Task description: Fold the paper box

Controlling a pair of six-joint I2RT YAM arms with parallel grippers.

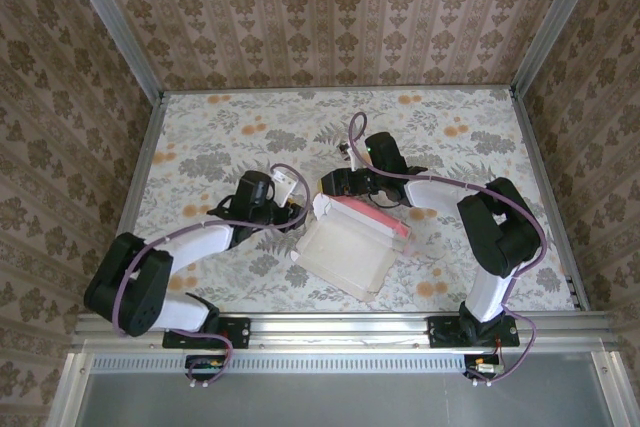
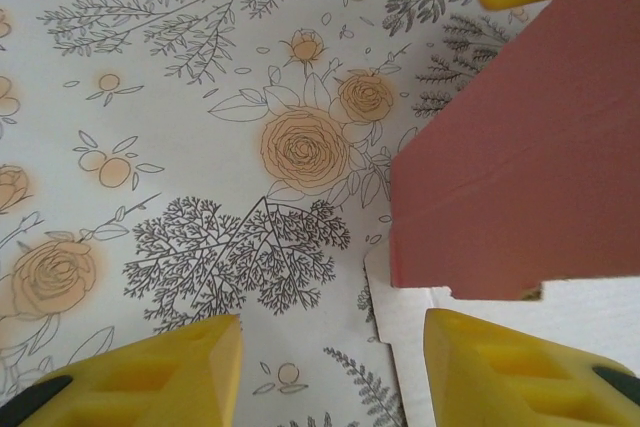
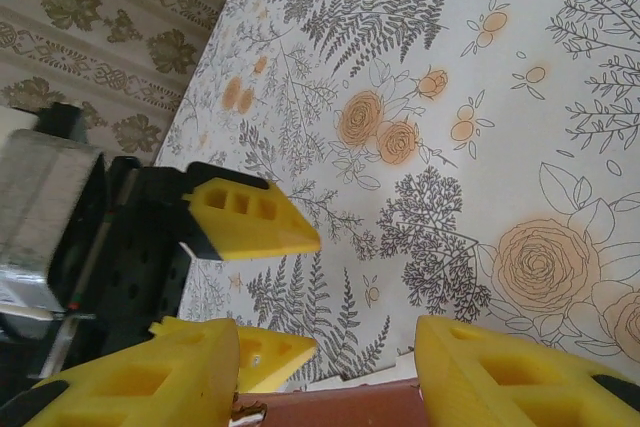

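One paper box (image 1: 345, 252) lies on the floral bench (image 1: 470, 127), near the middle of its front half. Its pale inner face is up and a pink wall stands along its far side. The left jaws stand half open at the box's far left corner, gripping nothing. In the left wrist view the pink panel (image 2: 520, 167) rises just beside one yellow finger (image 2: 510, 367); I cannot tell whether they touch. The right jaws, also half open but gripping the pink wall, hang over that same corner, and a pink edge (image 3: 340, 412) shows low between their fingers (image 3: 500, 377). Counted: one box, two pairs of jaws, two yellow fingers on each.
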